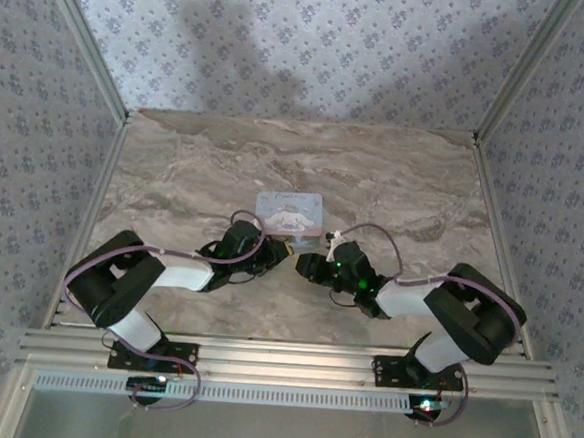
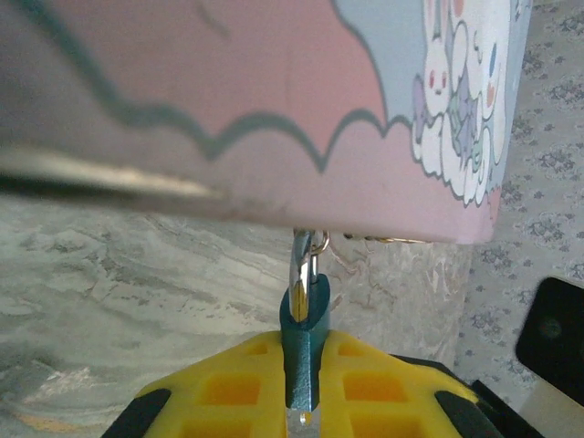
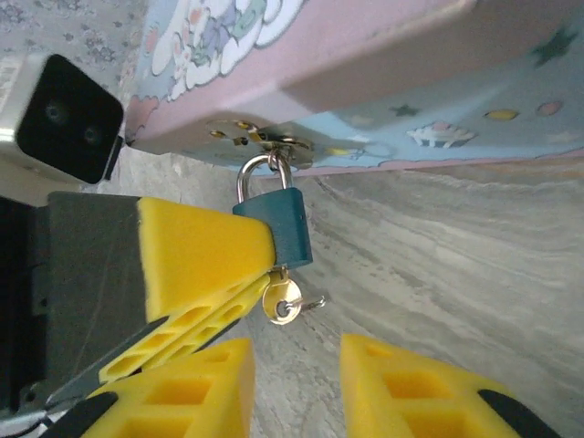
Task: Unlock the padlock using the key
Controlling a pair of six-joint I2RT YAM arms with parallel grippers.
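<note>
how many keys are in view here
1: the key hangs at the bottom of the padlock, seemingly in its keyhole. The padlock hangs from the tin and is clamped by the left gripper. More keys could be hidden behind the tin.

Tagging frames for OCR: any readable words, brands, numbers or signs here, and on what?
None can be read.
Light-blue cartoon-printed rectangular tin: faint marks on the lid, too small to read; its sides carry drawings, no words.
Small teal-blue block padlock: no marking visible.
Small gold-coloured metal key: too small to tell.
</note>
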